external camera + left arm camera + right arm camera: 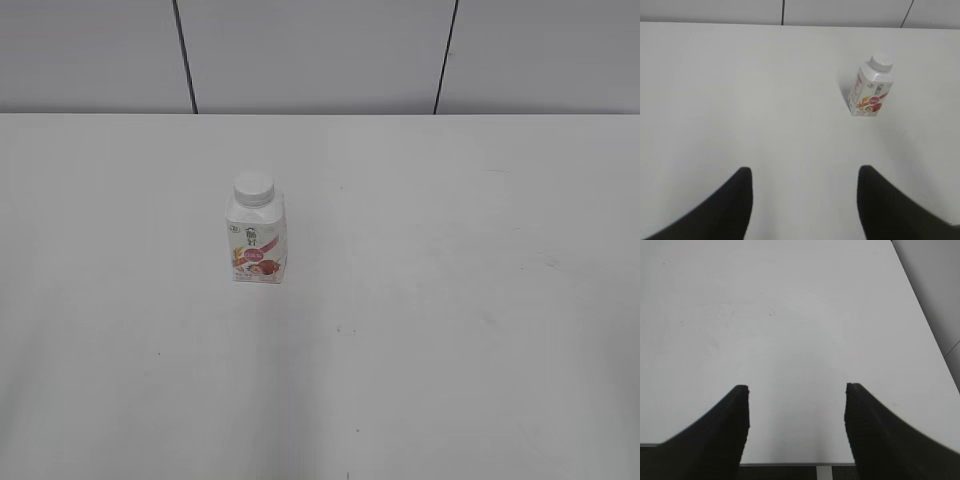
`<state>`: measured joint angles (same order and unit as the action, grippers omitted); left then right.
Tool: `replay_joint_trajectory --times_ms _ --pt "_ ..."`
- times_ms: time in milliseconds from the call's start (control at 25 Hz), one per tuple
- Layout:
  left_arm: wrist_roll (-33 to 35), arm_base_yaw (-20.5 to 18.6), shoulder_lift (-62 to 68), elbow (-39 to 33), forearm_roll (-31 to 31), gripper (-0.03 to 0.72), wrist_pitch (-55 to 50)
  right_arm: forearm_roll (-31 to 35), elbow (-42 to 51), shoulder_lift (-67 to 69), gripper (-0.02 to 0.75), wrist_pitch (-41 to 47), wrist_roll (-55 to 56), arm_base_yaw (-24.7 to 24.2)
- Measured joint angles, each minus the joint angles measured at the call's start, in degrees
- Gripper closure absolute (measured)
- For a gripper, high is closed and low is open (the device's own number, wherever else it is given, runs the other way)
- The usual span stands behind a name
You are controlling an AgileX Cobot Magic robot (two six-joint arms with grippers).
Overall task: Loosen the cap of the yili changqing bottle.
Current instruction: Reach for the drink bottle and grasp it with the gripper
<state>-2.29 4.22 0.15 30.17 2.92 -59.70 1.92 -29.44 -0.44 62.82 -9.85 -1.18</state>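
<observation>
The yili changqing bottle (257, 240) stands upright on the white table, left of the middle in the exterior view, with its white cap (253, 187) on the neck. From the left wrist the bottle (871, 90) and cap (881, 61) sit far ahead and to the right. My left gripper (803, 171) is open over bare table, well short of the bottle, nothing between its fingers. Open too is my right gripper (796, 386), above the table's near edge; the bottle is out of that view. Neither arm shows in the exterior view.
The white table (450, 300) runs back to a grey panelled wall (320, 50). In the right wrist view the table's near edge (790, 463) lies just under the fingers and its right edge (925, 325) slants away.
</observation>
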Motion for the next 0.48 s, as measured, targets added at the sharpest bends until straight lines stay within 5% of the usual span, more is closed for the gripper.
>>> replay_joint_trajectory --times_ms 480 --pt "6.7 0.0 21.3 3.7 2.1 0.273 25.8 0.0 0.0 0.0 0.256 0.0 0.0 0.0"
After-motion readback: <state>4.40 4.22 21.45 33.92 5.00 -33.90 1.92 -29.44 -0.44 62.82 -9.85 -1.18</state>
